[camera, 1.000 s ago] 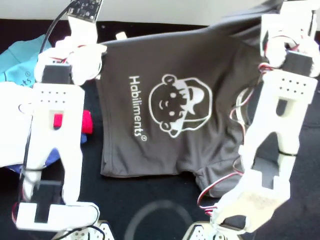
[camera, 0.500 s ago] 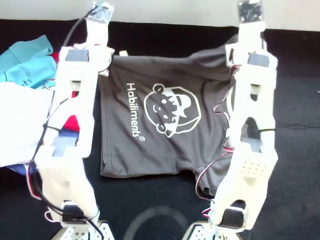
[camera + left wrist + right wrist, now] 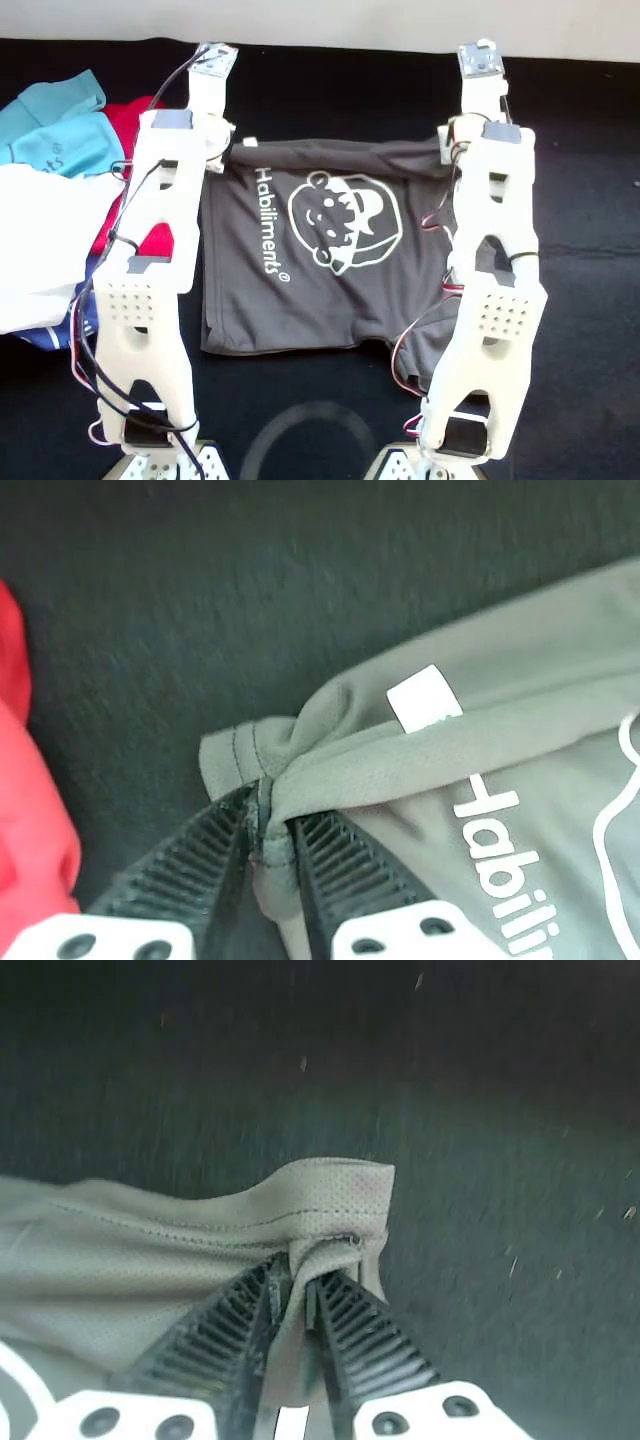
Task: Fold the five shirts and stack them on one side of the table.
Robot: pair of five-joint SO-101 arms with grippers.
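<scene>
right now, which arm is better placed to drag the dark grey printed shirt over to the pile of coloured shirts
Left, probably. The left gripper is shut on the dark grey printed shirt's corner beside the pile of teal, red, white and blue shirts; the right gripper pinches the opposite corner.

The shirt [image 3: 300, 300] is dark grey, printed with a white cartoon face [image 3: 345, 220] and white lettering [image 3: 268, 222], and bears a white tag [image 3: 424, 697]. The table [image 3: 340, 90] is black. The other clothes are a turquoise shirt [image 3: 60, 135], a red shirt, a white shirt and a blue shirt.
</scene>
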